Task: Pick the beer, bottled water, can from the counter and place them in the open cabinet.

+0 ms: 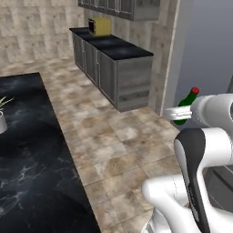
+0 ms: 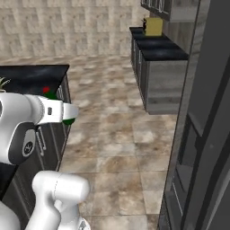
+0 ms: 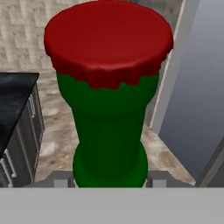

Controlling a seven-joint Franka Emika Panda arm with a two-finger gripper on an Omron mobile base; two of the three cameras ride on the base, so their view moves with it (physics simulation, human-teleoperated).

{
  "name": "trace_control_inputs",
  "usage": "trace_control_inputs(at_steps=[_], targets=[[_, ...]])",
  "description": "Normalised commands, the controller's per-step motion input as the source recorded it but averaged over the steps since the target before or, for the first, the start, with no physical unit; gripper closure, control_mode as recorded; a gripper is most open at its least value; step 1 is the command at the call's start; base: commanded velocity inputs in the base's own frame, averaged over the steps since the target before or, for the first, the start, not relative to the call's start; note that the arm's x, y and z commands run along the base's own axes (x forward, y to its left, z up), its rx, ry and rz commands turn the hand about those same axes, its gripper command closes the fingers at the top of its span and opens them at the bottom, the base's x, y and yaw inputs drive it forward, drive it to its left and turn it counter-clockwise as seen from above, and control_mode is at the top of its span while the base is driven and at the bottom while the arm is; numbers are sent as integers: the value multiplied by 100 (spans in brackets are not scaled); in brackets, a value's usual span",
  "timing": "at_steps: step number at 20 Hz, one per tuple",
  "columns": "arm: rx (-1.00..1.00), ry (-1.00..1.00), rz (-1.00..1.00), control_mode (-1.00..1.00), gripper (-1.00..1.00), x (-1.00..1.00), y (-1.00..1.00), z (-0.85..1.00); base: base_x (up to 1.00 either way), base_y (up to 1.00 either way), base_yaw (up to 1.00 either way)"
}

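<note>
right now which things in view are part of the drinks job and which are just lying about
Part of the job:
- green beer bottle with a red cap, held in the claw above the floor
- black counter at the left

Just lying about:
- yellow box on the far counter
- potted plant on the black counter

open tiled floor (image 1: 123, 136) ahead, black counter (image 1: 32, 150) flanking left, grey tall panel (image 2: 202, 112) close at right, far base cabinets (image 1: 113, 73) well apart

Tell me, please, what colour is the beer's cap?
Red, on the green beer; the hand view shows it best.
</note>
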Motion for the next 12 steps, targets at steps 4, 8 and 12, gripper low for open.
trace_control_inputs(at_steps=[4, 8, 12], targets=[[0, 0, 0, 100, 100, 0, 0, 0, -32, 30, -29], [0, 0, 0, 100, 100, 0, 0, 0, -4, 6, -33], [0, 0, 0, 100, 100, 0, 0, 0, -13, 0, -40]])
